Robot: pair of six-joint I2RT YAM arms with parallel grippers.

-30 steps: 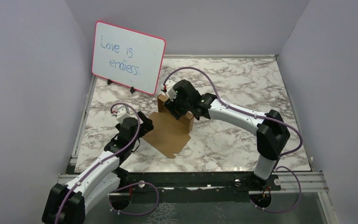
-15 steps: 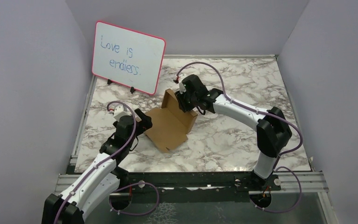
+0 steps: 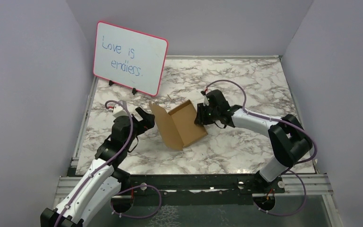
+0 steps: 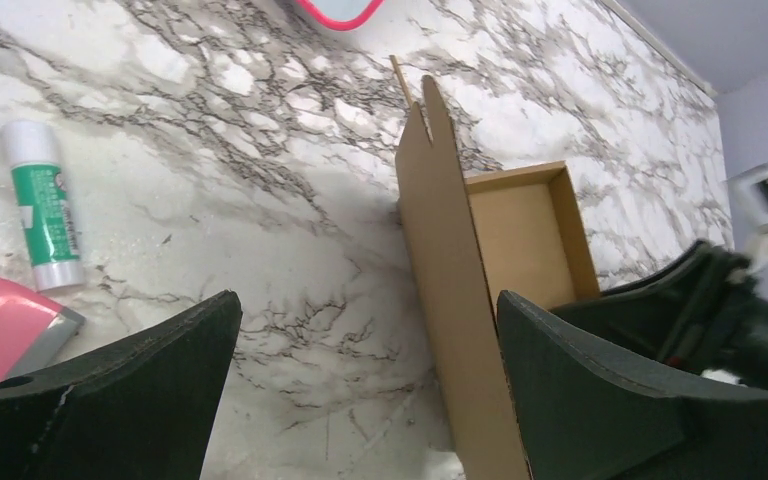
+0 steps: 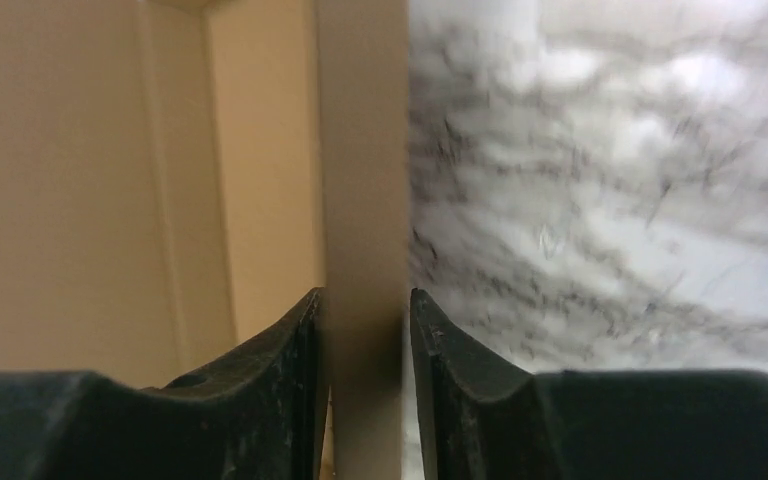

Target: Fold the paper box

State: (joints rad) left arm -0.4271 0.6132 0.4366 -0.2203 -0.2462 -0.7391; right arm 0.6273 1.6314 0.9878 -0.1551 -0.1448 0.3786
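When seen from above: marble table (image 3: 246,80), lilac walls (image 3: 23,71), whiteboard (image 3: 130,56) at 11 o'clock.
Right gripper (image 5: 365,315) narrow, clamped on box (image 3: 191,125) wall at 3 o'clock, pads (image 5: 290,340) against both faces; left gripper (image 3: 144,118) spread wide at 9 o'clock, just beside raised flap (image 3: 165,125). Box at centre of table, open side up, long axis running 11 to 5 o'clock, flap standing along its 9 o'clock edge.

Soft, even light from above; a faint shadow falls beside the paper box (image 4: 450,300). The right wrist view is blurry, its worktop (image 5: 610,150) smeared, perhaps by motion.
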